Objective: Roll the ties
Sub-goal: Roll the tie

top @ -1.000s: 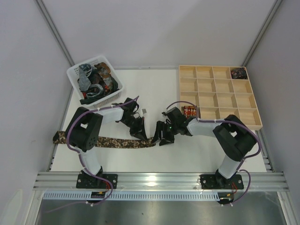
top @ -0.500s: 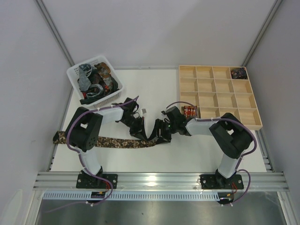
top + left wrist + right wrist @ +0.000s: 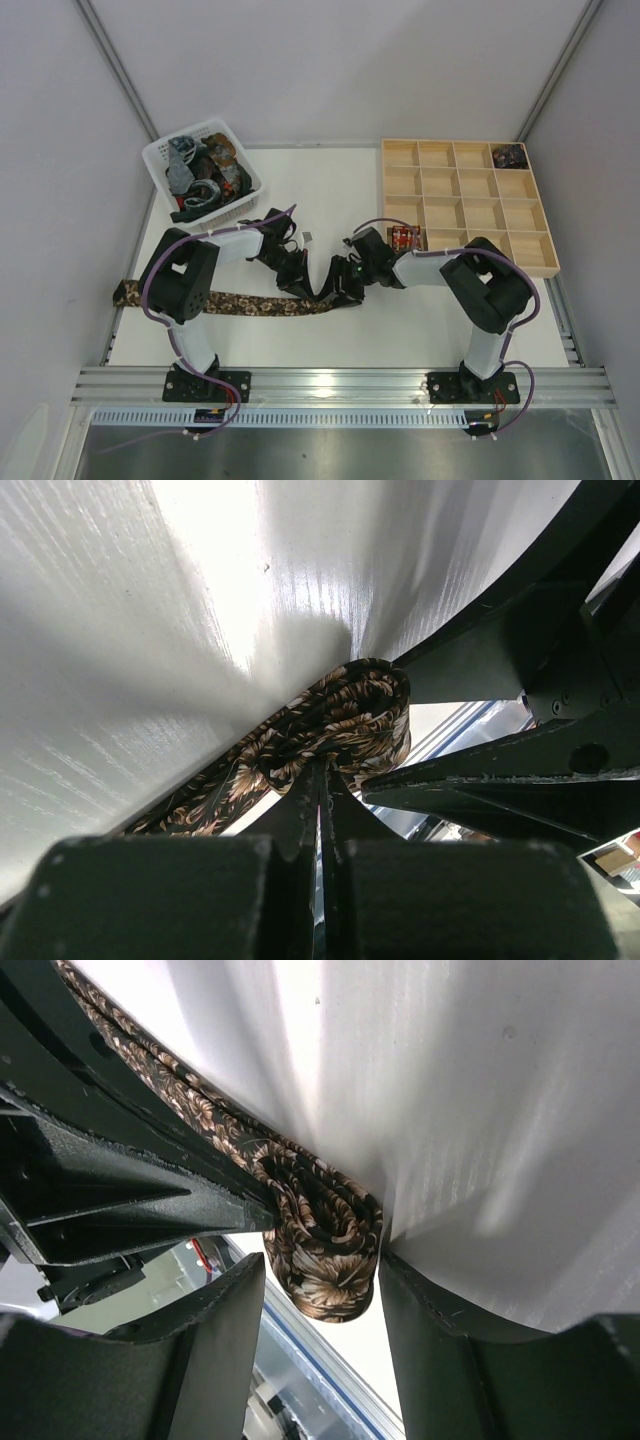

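A dark brown tie with tan floral print (image 3: 240, 302) lies flat from the table's left edge toward the middle, and its right end is wound into a small roll (image 3: 325, 298). My left gripper (image 3: 300, 284) is shut on the roll's inner turns; the left wrist view shows its fingers pinched together at the roll (image 3: 345, 715). My right gripper (image 3: 341, 283) is open, with a finger on either side of the roll (image 3: 325, 1235). The right-hand finger (image 3: 430, 1310) touches the roll; the other stands slightly off it.
A white basket (image 3: 160, 152) with several loose ties stands at the back left. A wooden compartment tray (image 3: 470, 205) stands at the right, with a rolled tie (image 3: 405, 237) in a near-left cell and another (image 3: 510, 155) in the far-right cell.
My right gripper has moved a little left, closing in around the rolled end of the tie. The left gripper and the flat part of the tie have stayed in place.
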Robot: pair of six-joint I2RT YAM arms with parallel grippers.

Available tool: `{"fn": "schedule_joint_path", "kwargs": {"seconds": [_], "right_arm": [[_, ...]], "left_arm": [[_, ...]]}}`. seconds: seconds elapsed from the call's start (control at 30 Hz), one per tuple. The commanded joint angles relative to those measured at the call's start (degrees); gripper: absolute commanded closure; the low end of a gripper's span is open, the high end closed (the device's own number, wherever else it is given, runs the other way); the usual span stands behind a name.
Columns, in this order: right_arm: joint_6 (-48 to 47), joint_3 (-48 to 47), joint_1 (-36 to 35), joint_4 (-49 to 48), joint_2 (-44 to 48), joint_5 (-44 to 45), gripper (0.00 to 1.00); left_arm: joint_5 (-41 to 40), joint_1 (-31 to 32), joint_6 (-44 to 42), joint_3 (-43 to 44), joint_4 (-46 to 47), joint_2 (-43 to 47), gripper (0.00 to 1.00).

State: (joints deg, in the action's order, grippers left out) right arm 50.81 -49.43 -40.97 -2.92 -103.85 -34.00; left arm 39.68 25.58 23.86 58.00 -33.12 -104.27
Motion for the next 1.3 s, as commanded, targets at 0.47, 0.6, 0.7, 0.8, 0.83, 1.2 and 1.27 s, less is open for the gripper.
{"fn": "schedule_joint_path", "kwargs": {"seconds": [0.47,0.6,0.7,0.8,0.83,1.2,1.27], "right_arm": [[-0.3,-1.1,0.5,-0.2,-3.9,0.2,0.71],[0.3,-0.7,0.5,-0.6,-3.1,-0.2,0.88],[0.4,-0.1,0.4,0.2,-2.2,0.5,0.99],[0.4,1.1,0.5,1.7,0.0,1.9,1.0],[0.3,1.5,0.5,2.2,1.5,2.4,1.0],[1.7,10.9,3.0,6.3,11.5,7.1,1.0],[1.7,12.0,3.2,7.6,13.5,8.3,1.0]], "left_arm": [[1.0,-0.9,-1.8,0.6,1.5,0.4,0.99],[2.2,-0.9,-1.0,-0.1,2.9,1.3,0.99],[2.8,-0.9,-0.6,-0.9,3.8,2.2,0.99],[3.6,-0.9,0.2,-1.9,4.7,3.3,0.98],[3.6,-0.8,0.7,-2.1,5.3,3.9,0.98],[5.8,1.8,5.1,-3.8,8.8,5.7,0.98],[6.1,3.7,5.9,-3.6,9.8,5.6,0.98]]}}
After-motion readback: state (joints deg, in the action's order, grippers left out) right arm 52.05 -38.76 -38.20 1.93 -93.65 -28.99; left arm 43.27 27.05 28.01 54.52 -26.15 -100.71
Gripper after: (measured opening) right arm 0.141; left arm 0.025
